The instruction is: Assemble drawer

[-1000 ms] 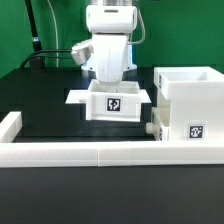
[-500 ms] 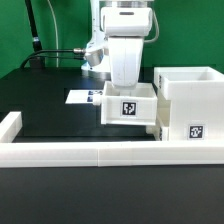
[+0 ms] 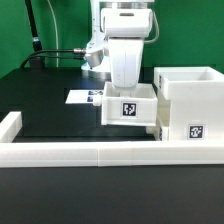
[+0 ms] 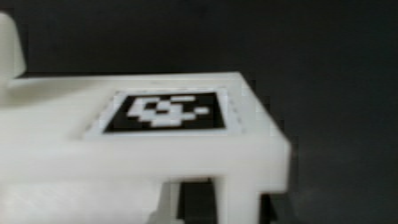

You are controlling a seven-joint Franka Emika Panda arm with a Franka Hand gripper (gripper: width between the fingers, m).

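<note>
A green backdrop stood behind a black table, bounded in front by a long low white border wall. The gripper hung low under the white arm, and its fingers were hidden behind the small tray, so how far they stood apart could not be told; the tray appeared to sit raised at the gripper, which suggests a grasp, though no contact showed. The wrist view gave only a blurred close look at the tray's tagged face against the dark surface. The tray sat just beside the large boxy housing, on the exterior view's left of it, apparently touching or nearly so. A second small tray seemed to lie low at the housing's foot. Behind lay the marker board, flat on the table. Judging from this, the step was bringing the tray to the housing's opening; doing it well would call for squaring the tray with that opening first, keeping it level, and sliding gently so no corner caught.
</note>
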